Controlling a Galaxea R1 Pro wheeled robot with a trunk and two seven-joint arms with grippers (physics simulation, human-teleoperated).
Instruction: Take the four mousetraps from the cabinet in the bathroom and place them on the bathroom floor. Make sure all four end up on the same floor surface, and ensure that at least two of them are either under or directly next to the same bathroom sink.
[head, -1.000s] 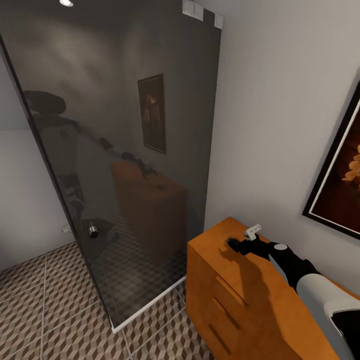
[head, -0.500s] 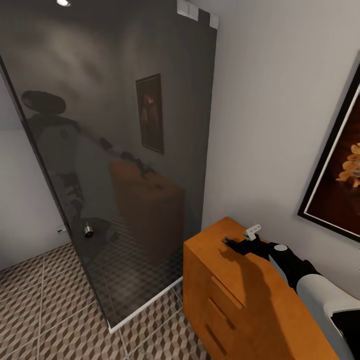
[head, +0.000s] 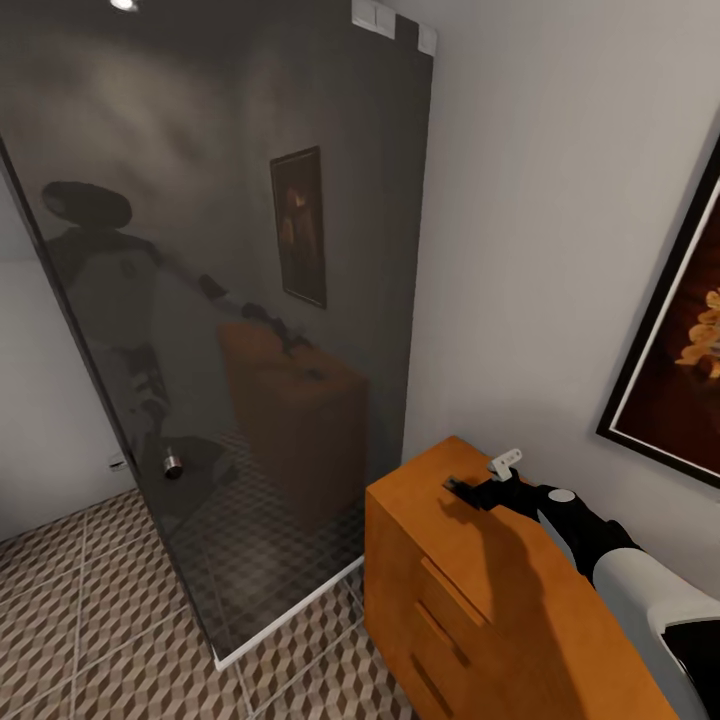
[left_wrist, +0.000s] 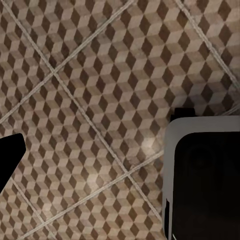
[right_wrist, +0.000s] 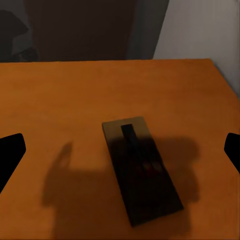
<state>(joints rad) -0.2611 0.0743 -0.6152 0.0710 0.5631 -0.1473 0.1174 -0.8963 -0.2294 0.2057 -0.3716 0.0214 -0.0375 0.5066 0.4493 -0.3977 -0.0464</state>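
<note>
With fingers spread wide and empty, the right gripper (right_wrist: 120, 150) hovers over a mousetrap (right_wrist: 141, 169) on the cabinet (head: 480, 610), so the pick calls for lowering and closing

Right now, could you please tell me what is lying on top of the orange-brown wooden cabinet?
One flat rectangular mousetrap lies on the orange-brown wooden cabinet top, in shadow between the right gripper's open fingers. The arm hides part of the top in the head view.
</note>
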